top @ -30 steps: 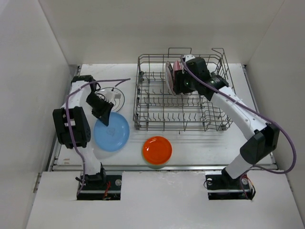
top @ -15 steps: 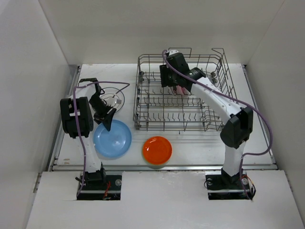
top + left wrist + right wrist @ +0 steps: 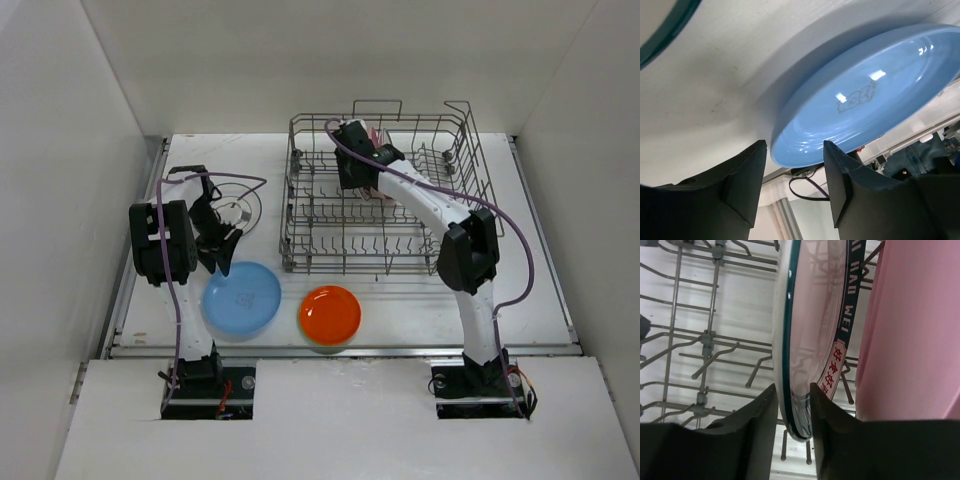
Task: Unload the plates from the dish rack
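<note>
- The orange plate (image 3: 330,314) lies flat and face up on the table (image 3: 420,300), just in front of the dish rack's (image 3: 380,262) near-left corner.
- The blue plate (image 3: 242,298) lies face up in front of the rack and off to its left, beside the orange plate but not touching it.
- The left arm is folded tight well left of the rack. Its dark upper link stands upright and its wrist tips down toward the blue plate's far edge.
- The left gripper (image 3: 794,145) has its 2 fingers spread apart. In the left wrist view the blue plate's rim shows in the gap, and neither finger presses on it.
- A ringed plate (image 3: 253,205), white with a dark ring, lies flat beside the rack's left wall, partly hidden behind the left wrist.
- The rack's long axis runs left to right across the table.
- The right arm rises from its base, with its elbow above the rack's near-right corner. The forearm slants back and left into the rack's far-left part.
- There the right gripper (image 3: 792,386) points down, its 2 fingers closed on the lower rim of a teal-rimmed plate (image 3: 810,315).
- That plate stands on edge among the tines, its faces turned toward the rack's short ends.
- A pink plate (image 3: 910,330) stands upright just beside it, parallel.
</note>
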`<state>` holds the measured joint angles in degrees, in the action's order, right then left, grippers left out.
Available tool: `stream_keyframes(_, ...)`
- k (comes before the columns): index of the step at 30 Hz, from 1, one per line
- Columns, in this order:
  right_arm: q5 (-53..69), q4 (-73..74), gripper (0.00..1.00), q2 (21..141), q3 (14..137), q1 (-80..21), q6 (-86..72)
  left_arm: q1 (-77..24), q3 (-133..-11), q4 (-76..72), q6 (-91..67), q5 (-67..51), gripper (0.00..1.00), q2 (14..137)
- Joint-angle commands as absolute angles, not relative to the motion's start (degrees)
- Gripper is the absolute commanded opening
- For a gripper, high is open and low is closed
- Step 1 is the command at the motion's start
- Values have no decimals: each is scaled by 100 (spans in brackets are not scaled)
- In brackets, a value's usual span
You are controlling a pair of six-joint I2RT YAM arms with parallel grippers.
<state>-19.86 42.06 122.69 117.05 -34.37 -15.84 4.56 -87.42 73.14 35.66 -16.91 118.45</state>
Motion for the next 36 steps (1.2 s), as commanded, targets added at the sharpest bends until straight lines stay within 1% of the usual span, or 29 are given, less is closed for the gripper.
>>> stream_keyframes(1, -2232, 4192, 36, 12278, 11997, -3445, -1512, 457, -8930, 7488, 3437, -1556, 46, 11830)
stream_keyframes(3, -2285, 4140, 25, 12209, 11936, -3445, -1460, 457, -8982, 7488, 3437, -1503, 46, 11830)
stream_keyframes(4, -2337, 4140, 17, 12121, 11936, -3445, -1459, 457, -8982, 7488, 3437, -1503, 46, 11830)
stream_keyframes(6, -2399, 4140, 8, 12024, 11874, -3507, -1293, 457, -9035, 7540, 3437, -1503, 46, 11830)
stream_keyframes(7, -2486, 4079, 2, 11963, 11796, -3576, -1214, 457, -9035, 7541, 3437, -1503, 46, 11830)
stream_keyframes(8, -2592, 4017, 0, 11823, 11795, -3577, -1135, 457, -9035, 7541, 3437, -1503, 46, 11778)
stream_keyframes(11, -3180, 3894, 0, 11533, 11672, -3735, -827, 457, -9088, 7602, 3437, -1503, 47, 11664)
stream_keyframes(12, -3364, 3815, 0, 11462, 11672, -3805, -687, 457, -9166, 7672, 3437, -1503, 49, 11602)
stream_keyframes(14, -3479, 3719, 0, 11295, 11620, -3867, -572, 457, -9333, 7726, 3437, -1617, 51, 11541)
stream_keyframes(19, -3480, 3262, 0, 10644, 11435, -3999, -238, 457, -9860, 7954, 3437, -1907, 52, 11417)
stream_keyframes(25, -3007, 3138, 0, 10196, 11382, -4218, 87, 457, -10563, 8428, 3366, -2320, 52, 11286)
stream_keyframes(27, -2813, 3085, 0, 10082, 11269, -4385, 306, 457, -11046, 8595, 3235, -2599, 55, 11224)
stream_keyframes(29, -2742, 2866, 0, 9906, 10926, -4745, 474, 457, -11659, 8657, 3103, -2873, 58, 11171)
stream_keyframes(30, -2899, 2813, 0, 9905, 10672, -5051, 631, 457, -11872, 8736, 2902, -3161, 63, 11119)
stream_keyframes(31, -3066, 2743, 0, 9853, 10670, -5054, 685, 457, -12048, 8736, 2779, -3295, 65, 11118)
stream_keyframes(32, -3267, 2742, 0, 9853, 10444, -5384, 746, 457, -12198, 8736, 2656, -3418, 68, 11049)
stream_keyframes(34, -3820, 2812, 0, 10036, 10266, -5755, 853, 457, -12480, 8448, 2218, -3655, 73, 10890)
stream_keyframes(35, -4441, 2873, 0, 10142, 10213, -6122, 931, 457, -12480, 8333, 2076, -3708, 79, 10820)
stream_keyframes(36, -4752, 2944, 0, 10412, 10135, -6300, 932, 457, -12480, 8219, 1944, -3770, 81, 10680)
